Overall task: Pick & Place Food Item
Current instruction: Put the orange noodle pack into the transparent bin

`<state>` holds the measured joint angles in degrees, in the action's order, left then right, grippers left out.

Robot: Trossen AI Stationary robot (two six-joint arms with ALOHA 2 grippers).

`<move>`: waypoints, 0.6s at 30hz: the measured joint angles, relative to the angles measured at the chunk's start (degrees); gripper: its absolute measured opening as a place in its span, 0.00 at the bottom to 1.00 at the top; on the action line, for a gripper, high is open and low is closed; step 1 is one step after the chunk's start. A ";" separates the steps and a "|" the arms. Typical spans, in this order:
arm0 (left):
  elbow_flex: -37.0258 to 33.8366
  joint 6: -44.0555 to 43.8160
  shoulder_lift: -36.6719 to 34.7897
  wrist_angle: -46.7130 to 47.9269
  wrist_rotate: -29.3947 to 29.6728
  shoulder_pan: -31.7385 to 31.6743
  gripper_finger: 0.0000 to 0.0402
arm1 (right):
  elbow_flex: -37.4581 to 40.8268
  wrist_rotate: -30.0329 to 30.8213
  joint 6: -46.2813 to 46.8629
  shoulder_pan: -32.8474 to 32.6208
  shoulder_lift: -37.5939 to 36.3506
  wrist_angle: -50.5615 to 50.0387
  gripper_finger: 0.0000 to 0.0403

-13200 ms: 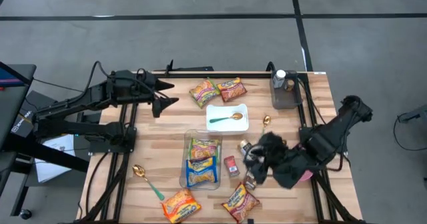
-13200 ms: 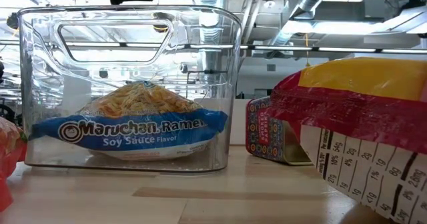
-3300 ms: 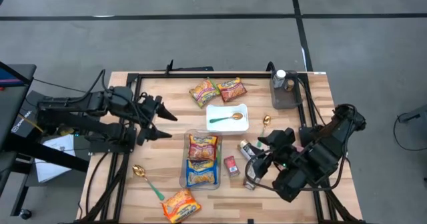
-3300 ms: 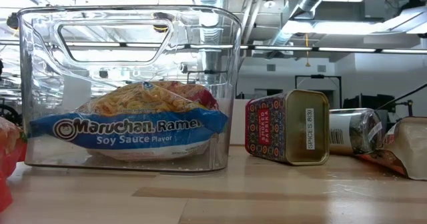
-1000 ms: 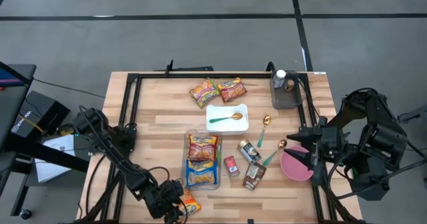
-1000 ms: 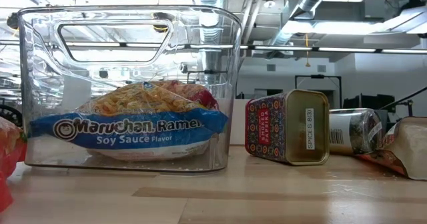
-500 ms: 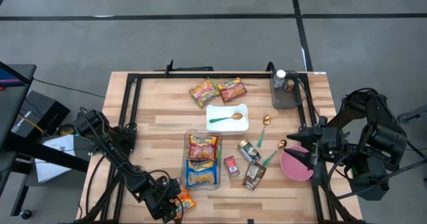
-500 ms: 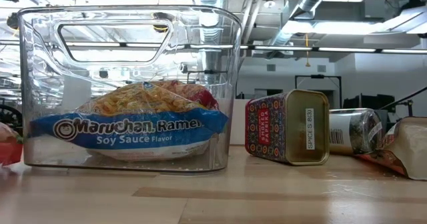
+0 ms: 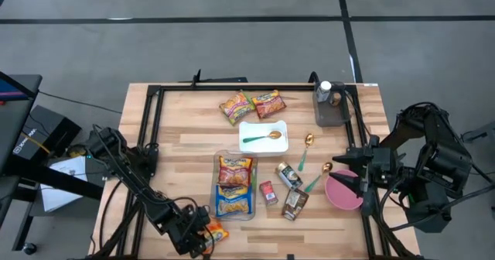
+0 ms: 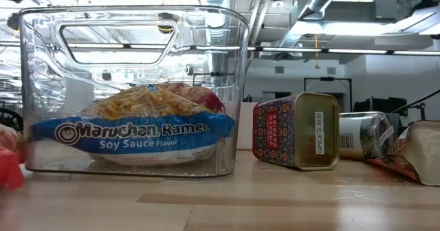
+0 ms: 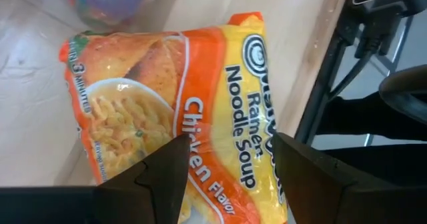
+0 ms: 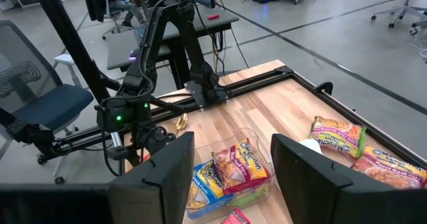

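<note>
An orange chicken ramen packet (image 11: 173, 97) lies flat on the wood near the table's front edge, left of centre (image 9: 214, 230). Its end shows blurred in the low view (image 10: 7, 169). My left gripper (image 11: 230, 151) is open right over it, one finger on each side of the printed face; it also shows in the high view (image 9: 193, 233). A clear bin (image 9: 234, 184) holds ramen packets (image 10: 137, 121). My right gripper (image 9: 346, 179) is open and empty at the table's right side. My left gripper comes at the ramen packet from above, pointing down, with its open fingers (image 11: 160, 177) over the packet's middle and across its width. The fingers hide where they meet the wrapper, so I cannot tell whether they touch it. The packet lies on the table.
Two ramen packets (image 9: 251, 105) lie at the far side, with a white tray (image 9: 272, 144) holding a spoon nearer. A spice tin (image 9: 268, 192), jars (image 9: 290, 175), spoons (image 9: 308, 144) and a pink bowl (image 9: 344, 192) lie right of the bin. A grey container (image 9: 329, 109) stands far right.
My left gripper has moved a long way toward the front edge and down over the orange packet. The packet has moved on the table: in the low view its end has drawn back toward the picture's left edge and now shows blurred.
</note>
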<state>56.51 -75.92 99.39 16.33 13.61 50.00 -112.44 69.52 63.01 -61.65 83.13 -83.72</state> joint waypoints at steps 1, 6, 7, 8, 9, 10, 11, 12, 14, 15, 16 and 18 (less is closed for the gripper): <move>0.00 0.00 0.00 -0.01 0.04 0.00 0.52 | 0.00 0.00 0.01 0.00 0.00 0.00 0.48; 0.00 0.00 0.00 1.30 1.26 -0.17 0.52 | 0.00 0.00 0.01 0.00 0.00 0.03 0.48; 0.00 0.00 0.00 1.69 1.53 -0.17 0.52 | 0.00 0.00 0.01 0.00 0.00 0.04 0.48; 0.00 0.00 0.00 2.04 1.64 -0.17 0.52 | 0.00 0.00 0.01 0.00 0.00 0.07 0.48; 0.00 0.00 0.00 2.30 1.78 -0.17 0.52 | 0.00 0.00 0.01 0.00 0.00 0.11 0.48; 0.00 0.00 0.00 2.46 2.16 -0.17 0.52 | 0.00 0.00 0.01 0.00 0.00 0.11 0.48; 0.00 -0.01 0.00 2.68 2.53 -0.17 0.52 | 0.00 0.00 0.01 0.00 0.00 0.13 0.48; 0.00 0.00 0.00 2.98 2.59 -0.17 0.52 | 0.00 0.00 0.01 0.00 0.00 0.15 0.48; 0.00 0.00 0.00 4.28 2.71 -0.18 0.52 | 0.00 0.00 0.01 0.00 0.00 0.15 0.48; 0.00 0.00 0.00 5.09 2.91 -0.20 0.52 | 0.00 0.00 0.01 0.00 0.00 0.15 0.48; 0.00 0.00 0.00 5.84 3.02 -0.20 0.52 | 0.00 0.00 0.01 0.00 0.00 0.15 0.48; 0.00 0.00 0.00 7.39 3.13 -0.20 0.52 | 0.00 0.00 0.01 0.00 0.00 0.17 0.48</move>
<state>56.51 -75.92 99.39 23.72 16.73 49.80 -112.44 69.52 63.02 -61.65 83.13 -83.55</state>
